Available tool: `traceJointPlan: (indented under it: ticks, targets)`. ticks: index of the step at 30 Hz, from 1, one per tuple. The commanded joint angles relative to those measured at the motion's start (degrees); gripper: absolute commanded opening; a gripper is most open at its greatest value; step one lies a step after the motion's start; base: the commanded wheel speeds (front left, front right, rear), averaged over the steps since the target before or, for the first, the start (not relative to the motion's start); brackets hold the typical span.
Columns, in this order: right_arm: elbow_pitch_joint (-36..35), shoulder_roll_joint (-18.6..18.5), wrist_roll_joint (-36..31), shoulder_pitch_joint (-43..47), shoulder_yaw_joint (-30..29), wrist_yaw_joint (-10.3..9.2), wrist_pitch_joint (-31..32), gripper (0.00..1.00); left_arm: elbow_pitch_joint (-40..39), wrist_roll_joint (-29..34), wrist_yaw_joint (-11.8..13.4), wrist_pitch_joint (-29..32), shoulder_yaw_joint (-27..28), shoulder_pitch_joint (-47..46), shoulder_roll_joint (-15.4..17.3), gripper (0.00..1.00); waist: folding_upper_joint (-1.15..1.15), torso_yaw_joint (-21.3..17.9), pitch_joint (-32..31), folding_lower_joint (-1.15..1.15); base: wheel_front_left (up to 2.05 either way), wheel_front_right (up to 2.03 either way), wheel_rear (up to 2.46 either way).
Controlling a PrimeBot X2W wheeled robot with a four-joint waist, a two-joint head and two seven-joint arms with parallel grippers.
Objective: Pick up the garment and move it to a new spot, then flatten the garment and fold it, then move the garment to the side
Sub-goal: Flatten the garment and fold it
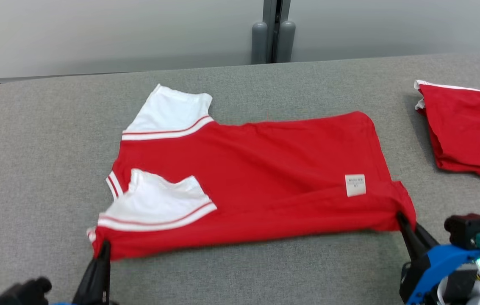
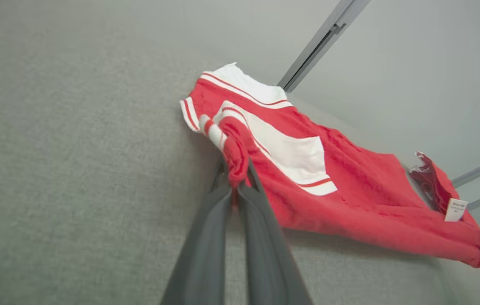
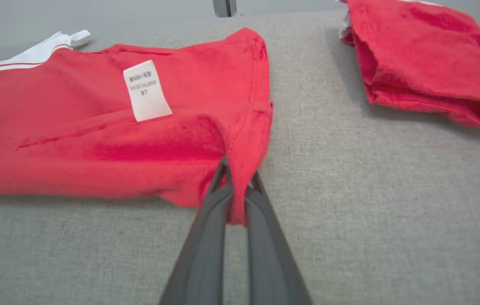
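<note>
Left jaws, right jaws each pinch garment (image 1: pixel 265 161) corner; folded red cloth (image 1: pixel 468 127) lies apart, right, on grey table (image 1: pixel 32 169).

Garments: we count two, a spread shirt (image 1: pixel 256 169) and a folded garment (image 1: pixel 468 127) right of it.
Grippers: we count two, left gripper (image 1: pixel 105 248) and right gripper (image 1: pixel 401 217).

Red-and-white garment (image 1: pixel 265 169) of soft, matt, fuzzy knitted cloth with a smooth white sewn-in label (image 1: pixel 355 185); folded red garment (image 1: pixel 468 127) of the same cloth; grey tabletop (image 1: pixel 32 178) covered in coarse, matt woven fabric.
</note>
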Motion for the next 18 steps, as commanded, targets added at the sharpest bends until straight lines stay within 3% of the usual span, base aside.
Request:
traceJointPlan:
  ticks: [1,5,10,11,12,14,15,16,17,18]
  targets:
    - [-0.7,0.0,0.2,1.1,-0.5,0.0,0.3,0.0,-0.8,-0.1,0.6,0.3,0.2,1.3,0.5,0.0,0.0,-0.1,0.1,0.0,0.0,0.0,0.0]
    - [-1.4,0.7,-0.1,3.9,-1.4,0.0,1.4,0.0,-1.9,-1.4,2.4,1.3,0.6,6.3,0.2,0.0,0.0,0.0,0.2,0.0,0.0,0.0,0.0]
    - [1.0,1.0,-1.1,4.4,-0.7,0.0,1.3,0.0,2.4,-3.1,1.8,2.0,-0.3,6.7,-1.0,0.0,0.0,0.2,-0.1,0.0,0.0,0.0,0.0]
    - [1.6,1.0,-1.1,4.3,-0.6,0.0,1.1,0.16,3.5,-3.2,1.7,2.1,-0.6,6.3,-1.2,0.0,0.0,0.2,-0.2,0.0,0.0,0.0,0.0]
    - [2.3,1.1,-1.1,4.3,-0.5,0.0,0.9,0.4,4.6,-3.2,1.5,2.4,-0.9,6.0,-1.3,0.0,0.0,0.2,-0.4,0.0,0.0,0.0,0.0]
    - [3.3,1.1,-1.3,4.4,-0.2,0.0,0.4,1.0,6.2,-3.3,1.1,2.3,-1.0,5.6,-1.3,0.0,0.0,0.0,-0.7,0.0,0.0,0.0,0.0]
    - [3.7,1.1,-1.2,4.4,-0.2,0.0,0.1,1.0,6.8,-3.3,1.1,2.1,-1.0,5.5,-1.3,0.31,0.0,-0.1,-0.8,0.0,0.0,0.0,0.0]
    - [3.9,1.2,-1.1,4.5,-0.3,0.0,-0.2,1.0,7.1,-3.0,0.9,1.8,-0.9,5.3,-1.0,0.74,0.0,-0.2,-1.0,0.0,0.0,0.0,0.0]
    - [4.0,1.2,-1.1,4.5,-0.4,0.0,-0.6,1.0,7.2,-2.7,0.7,1.4,-0.7,4.9,-0.7,1.0,0.0,-0.2,-1.2,0.0,0.0,0.0,0.0]
    - [3.9,1.2,-1.0,4.5,-0.5,0.0,-0.8,1.0,7.1,-2.2,0.6,1.2,-0.6,4.5,-0.2,1.0,0.0,-0.4,-1.3,0.0,0.0,0.0,0.0]
